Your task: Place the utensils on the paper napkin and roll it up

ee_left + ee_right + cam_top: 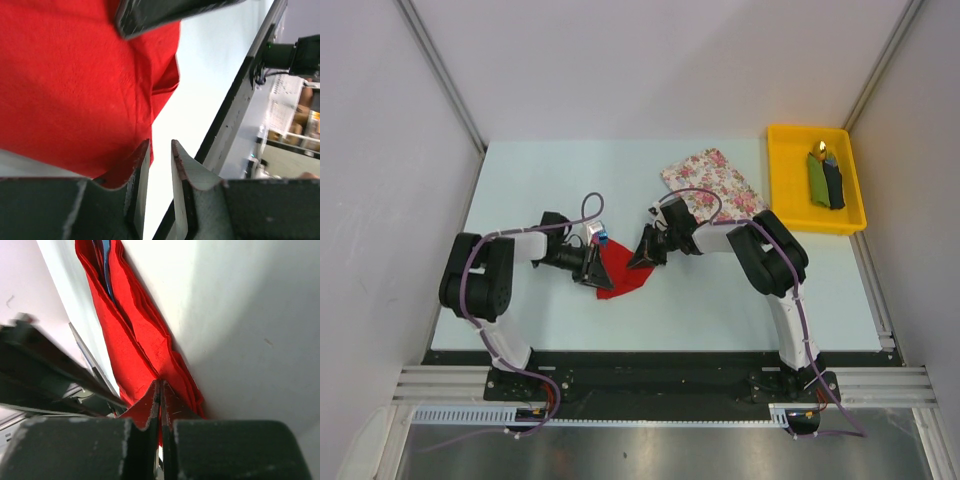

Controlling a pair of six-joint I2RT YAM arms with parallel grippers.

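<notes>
The red paper napkin (pixel 625 278) lies folded between my two grippers near the table's middle. In the right wrist view the paper napkin (pixel 135 340) stands as a narrow fold, and a blue utensil (pixel 106 267) shows as a thin strip inside it at the top. Other utensils are hidden. My right gripper (pixel 160 383) is shut on the napkin's folded edge; from above, the right gripper (pixel 643 258) sits at its upper right side. My left gripper (pixel 160 143) is open by a narrow gap with only bare table between its fingers, one tip over the paper napkin (pixel 75 90). From above, the left gripper (pixel 602 270) sits at the napkin's left edge.
A floral cloth (pixel 713 183) lies behind the right arm. A yellow tray (pixel 780 190) at the back right holds green and dark rolls (pixel 825 180). The table's dark front edge (pixel 235 115) runs close to the left gripper's right.
</notes>
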